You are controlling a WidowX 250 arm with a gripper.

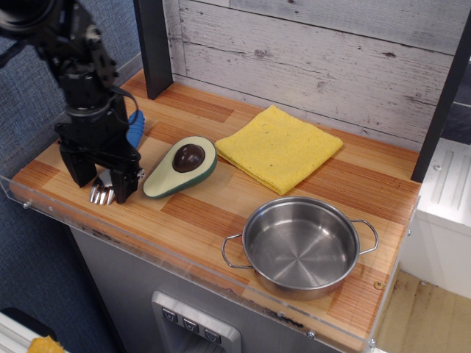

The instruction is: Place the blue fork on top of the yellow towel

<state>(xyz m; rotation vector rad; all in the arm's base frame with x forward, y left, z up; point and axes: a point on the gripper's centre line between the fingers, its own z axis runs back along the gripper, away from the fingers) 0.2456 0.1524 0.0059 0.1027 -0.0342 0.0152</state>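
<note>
The blue fork [135,129] lies at the left end of the wooden counter, with its silver tines [101,195] pointing at the front edge. Most of its blue handle is hidden behind the arm. My gripper [104,182] is open and low over the fork's neck, with one black finger [83,170] left of it and the other [127,185] right of it. The yellow towel [280,148] lies flat and bare at the back middle, well to the right of the gripper.
An avocado half [182,166] lies just right of the gripper, between the fork and the towel. A steel pot [302,246] stands at the front right. A black post [153,44] rises behind the fork. A clear lip [184,259] runs along the front edge.
</note>
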